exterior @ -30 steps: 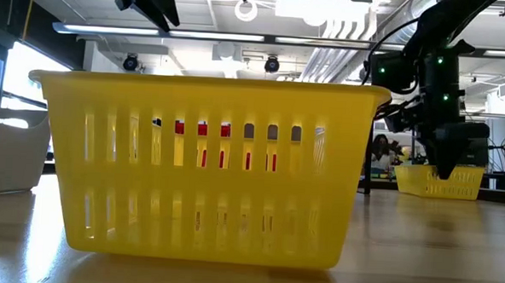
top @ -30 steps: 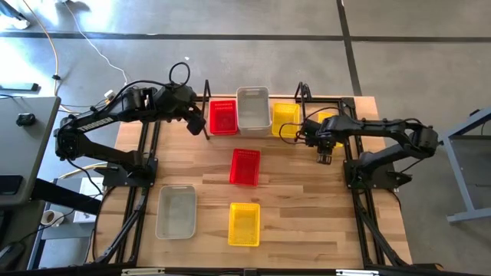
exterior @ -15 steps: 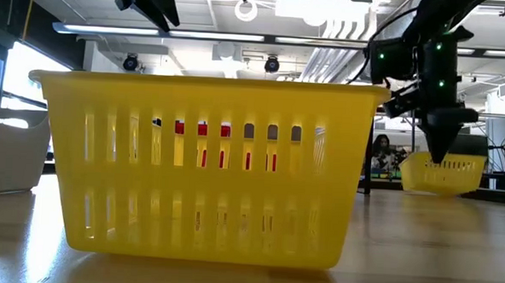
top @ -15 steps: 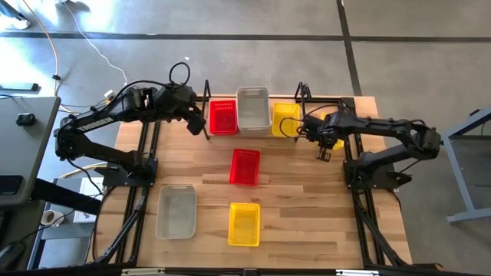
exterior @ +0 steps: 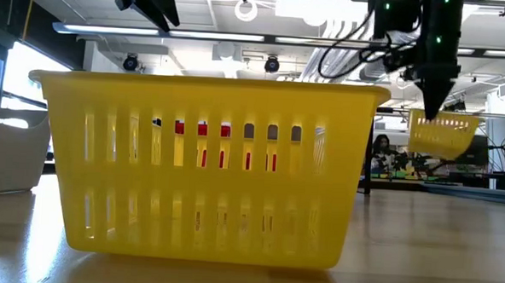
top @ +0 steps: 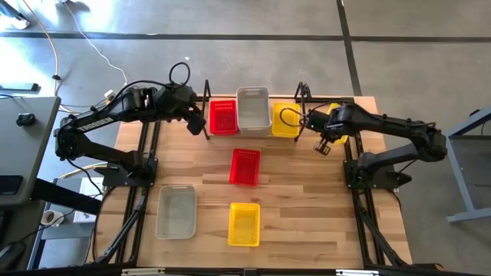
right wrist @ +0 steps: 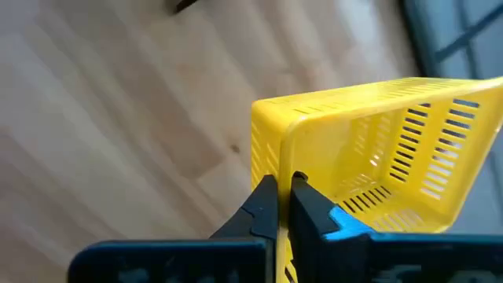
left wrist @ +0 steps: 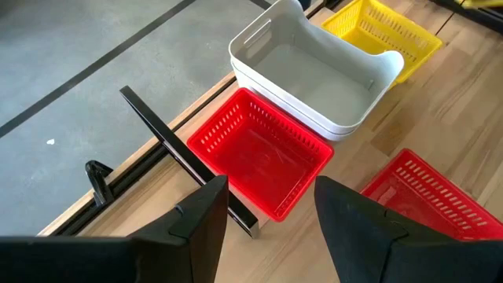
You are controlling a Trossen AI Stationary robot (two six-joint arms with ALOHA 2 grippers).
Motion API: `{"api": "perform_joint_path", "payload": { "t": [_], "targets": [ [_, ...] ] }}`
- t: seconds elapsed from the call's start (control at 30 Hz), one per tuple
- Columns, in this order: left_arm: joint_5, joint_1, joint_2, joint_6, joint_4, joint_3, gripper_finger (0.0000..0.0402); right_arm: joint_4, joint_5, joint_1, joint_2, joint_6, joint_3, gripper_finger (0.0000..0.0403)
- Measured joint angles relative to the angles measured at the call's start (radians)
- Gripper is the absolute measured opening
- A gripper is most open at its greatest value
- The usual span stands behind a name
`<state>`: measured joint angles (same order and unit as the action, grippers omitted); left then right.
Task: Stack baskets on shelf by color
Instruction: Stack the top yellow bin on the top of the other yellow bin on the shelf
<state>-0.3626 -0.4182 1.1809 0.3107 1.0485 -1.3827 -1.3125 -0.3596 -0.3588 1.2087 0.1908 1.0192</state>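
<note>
The shelf (top: 205, 98) stands at the table's far edge and bears a red basket (top: 223, 117), a clear-grey basket (top: 253, 110) and a yellow basket (top: 285, 119). My left gripper (left wrist: 271, 220) hovers open above and near the shelf's red basket (left wrist: 259, 157). My right gripper (top: 324, 144) is at the far right, shut on another yellow basket (exterior: 441, 133), which hangs tilted in the air. On the tabletop rest a red basket (top: 245, 166), a yellow basket (top: 244, 224) and a clear-grey basket (top: 176, 211). My right gripper pinches the rim of one side wall (right wrist: 275, 161) of the yellow basket, near a corner, with one finger inside and one outside. The fingers come from above, pointing steeply down. The basket hangs tilted below them, clear of the table.
The yellow basket on the tabletop (exterior: 200, 169) fills the front of the low view. Bare wood lies between the loose baskets and along the table's right side (top: 322, 207). The shelf's black posts (top: 303, 92) rise beside the yellow basket on it.
My right gripper has risen, rolling at the wrist, and drifted a little toward the far edge. The yellow basket, which stood on the table, has come up with it, lifted clear and tipped.
</note>
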Motion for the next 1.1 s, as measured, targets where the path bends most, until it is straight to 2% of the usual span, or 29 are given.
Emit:
{"api": "perform_joint_path", "payload": {
  "t": [0.23, 0.53, 0.8, 1.1],
  "targets": [
    [0.000, 0.000, 0.000, 0.000, 0.000, 0.000, 0.0180, -0.069, -0.136, 0.006, 0.000, 0.027, 0.192, 0.0001],
    [0.000, 0.000, 0.000, 0.000, 0.000, 0.000, 0.0180, -0.017, -0.288, 0.006, 0.045, -0.107, 0.434, 0.0000],
    [0.000, -0.001, 0.000, 0.000, 0.000, 0.000, 0.0180, 0.060, -0.299, 0.006, 0.174, -0.305, 0.604, 0.0000],
    [0.000, -0.001, 0.000, 0.003, 0.000, 0.000, 0.0180, 0.020, -0.218, 0.043, 0.370, -0.328, 0.743, 0.0000]
  ]
}}
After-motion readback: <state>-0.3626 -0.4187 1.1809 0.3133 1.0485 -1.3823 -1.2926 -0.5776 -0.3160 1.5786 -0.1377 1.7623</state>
